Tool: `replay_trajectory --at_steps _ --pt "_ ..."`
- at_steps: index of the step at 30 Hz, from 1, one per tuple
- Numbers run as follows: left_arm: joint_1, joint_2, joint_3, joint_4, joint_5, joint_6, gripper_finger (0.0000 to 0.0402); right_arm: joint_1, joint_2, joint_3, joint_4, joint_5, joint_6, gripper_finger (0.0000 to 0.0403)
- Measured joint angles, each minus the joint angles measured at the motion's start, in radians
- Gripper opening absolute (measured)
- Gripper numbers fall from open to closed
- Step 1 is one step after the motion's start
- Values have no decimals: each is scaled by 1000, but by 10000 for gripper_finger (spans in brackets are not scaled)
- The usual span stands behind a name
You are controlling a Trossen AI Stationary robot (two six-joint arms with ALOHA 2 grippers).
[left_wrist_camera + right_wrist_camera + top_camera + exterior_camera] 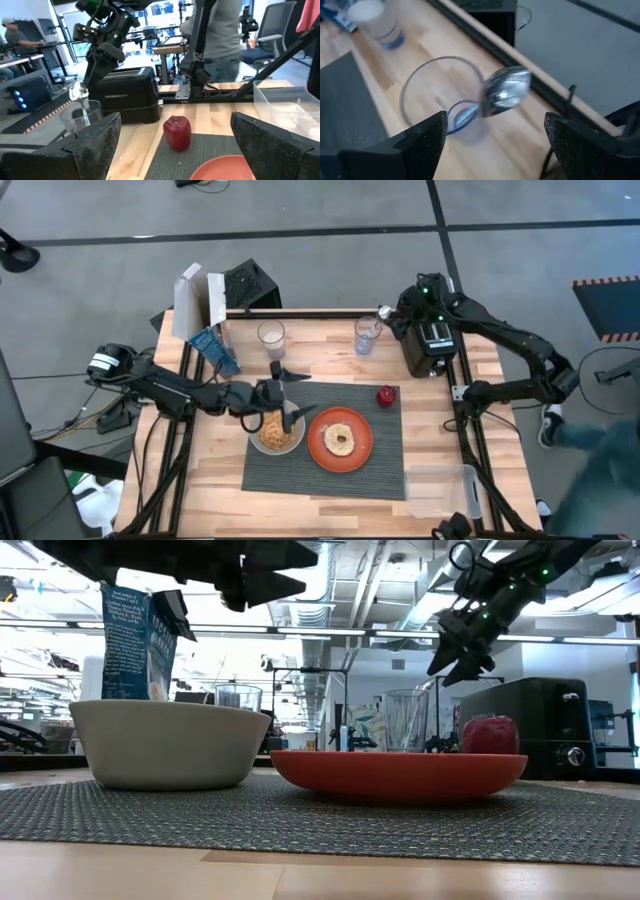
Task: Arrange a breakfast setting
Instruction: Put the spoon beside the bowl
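Under my left gripper [290,412], fingers spread and empty, I count one bowl [275,433], one plate [340,440] and one apple [386,395] on one placemat [380,455]. Farther off, my right gripper [490,150], also spread, hovers over one spoon [505,90] standing in one of two glasses [437,100].

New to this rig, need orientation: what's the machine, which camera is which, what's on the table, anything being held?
Two dark robot arms work at a wooden table. One picture looks straight down, one sits at table height, and one rides on each wrist. A dark grey ribbed placemat carries a pale grey bowl, a red-orange round plate and a small red round item. The left gripper hovers open over the bowl, holding nothing. The right gripper, open, is above a clear drinking glass with a metal spoon standing in it, beside a black toaster.
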Motion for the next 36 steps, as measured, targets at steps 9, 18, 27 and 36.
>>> replay_trajectory --at_steps 9,18,27,36 --pt "36 0 0 -15 18 -13 364 -9 98 0 101 -50 -2 339" --pt "38 0 1 -42 33 -28 364 4 125 -1 162 -73 7 327" --pt "38 0 1 -41 32 -25 364 4 111 -1 152 -68 2 245" --pt "38 0 1 -41 32 -27 364 6 110 2 164 -74 -25 100"
